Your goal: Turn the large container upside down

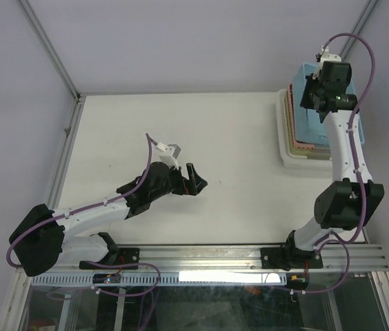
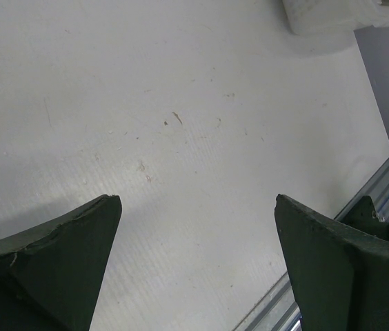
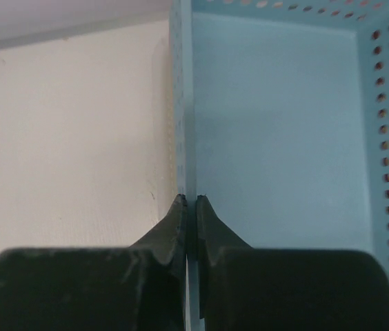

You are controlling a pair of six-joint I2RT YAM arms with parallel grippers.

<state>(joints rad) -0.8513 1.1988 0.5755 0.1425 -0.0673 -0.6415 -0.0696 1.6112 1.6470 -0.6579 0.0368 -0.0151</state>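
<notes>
The large container is a light blue perforated basket (image 1: 303,124), open side up, at the back right of the table on a stack of trays. In the right wrist view its blue floor (image 3: 277,117) and dotted wall fill the right side. My right gripper (image 1: 312,93) is shut on the basket's left wall; one finger is outside and one inside (image 3: 187,201). My left gripper (image 1: 196,181) is open and empty, low over the bare middle of the table (image 2: 198,200), far from the basket.
A white tray (image 1: 285,155) with pink and beige trays stacked in it lies under the basket; its corner shows in the left wrist view (image 2: 318,17). The metal rail (image 1: 250,255) runs along the near table edge. A wall stands behind the table.
</notes>
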